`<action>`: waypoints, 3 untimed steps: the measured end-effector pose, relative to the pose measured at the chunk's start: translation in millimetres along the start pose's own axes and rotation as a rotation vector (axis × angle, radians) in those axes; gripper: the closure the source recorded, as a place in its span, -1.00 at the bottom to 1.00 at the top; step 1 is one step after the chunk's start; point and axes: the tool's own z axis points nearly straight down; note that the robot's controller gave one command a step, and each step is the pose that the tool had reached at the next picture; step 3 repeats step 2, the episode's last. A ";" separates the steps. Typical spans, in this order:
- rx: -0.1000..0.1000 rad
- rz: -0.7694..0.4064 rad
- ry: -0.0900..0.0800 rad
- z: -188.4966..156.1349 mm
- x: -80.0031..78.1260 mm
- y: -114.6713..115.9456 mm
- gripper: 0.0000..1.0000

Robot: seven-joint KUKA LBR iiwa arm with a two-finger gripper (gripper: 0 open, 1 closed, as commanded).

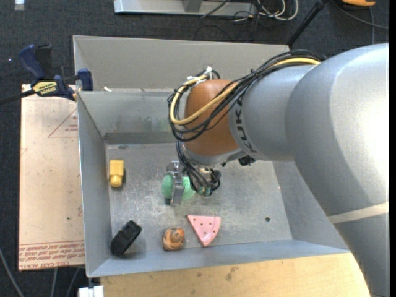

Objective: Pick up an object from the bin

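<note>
Gripper [179,189] sits low mid-bin over the green thing [168,188], grip impossible to read, green stretching left-to-right beneath it, bare floor [260,190] rightward, pink wedge [205,228] just in front.

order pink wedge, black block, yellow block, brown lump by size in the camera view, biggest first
pink wedge and black block: about alike, largest
yellow block
brown lump: smallest, close behind the yellow

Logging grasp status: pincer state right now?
Pincer: cannot be told; it is at the green object mid-bin.
</note>
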 end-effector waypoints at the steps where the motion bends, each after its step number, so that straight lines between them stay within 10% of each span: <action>1: 0.001 0.000 0.006 -19.7 1.9 -0.4 1.00; 3: -0.002 0.000 -0.009 -41.5 -1.6 0.6 1.00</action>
